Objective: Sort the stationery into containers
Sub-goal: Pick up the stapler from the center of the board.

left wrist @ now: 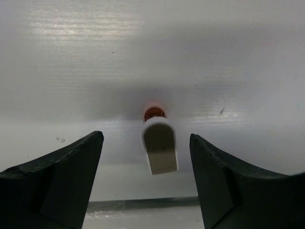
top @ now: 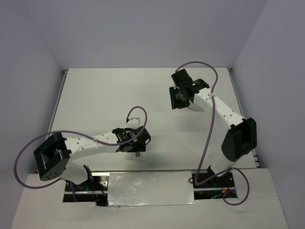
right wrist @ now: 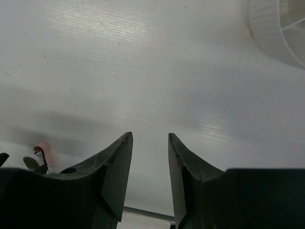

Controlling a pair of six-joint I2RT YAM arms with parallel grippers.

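My left gripper [top: 135,145] is open and low over the table near the front. In the left wrist view its jaws [left wrist: 146,135] stand wide on either side of a small tan block with a white rim [left wrist: 160,147], not touching it. An orange cap end [left wrist: 154,113] shows just behind the block. The block also shows in the top view [top: 137,154]. My right gripper [top: 177,98] [right wrist: 150,136] is open and empty above bare table. The white divided dish [right wrist: 281,28] is at the top right of the right wrist view. A pink tube [right wrist: 43,150] peeks in at the lower left.
In the top view the dish [top: 194,107] is mostly hidden under the right arm. Purple cables loop from both arms. The table's front edge, a grey strip [left wrist: 143,204], runs just behind the left fingers. White walls enclose the table at the back and sides.
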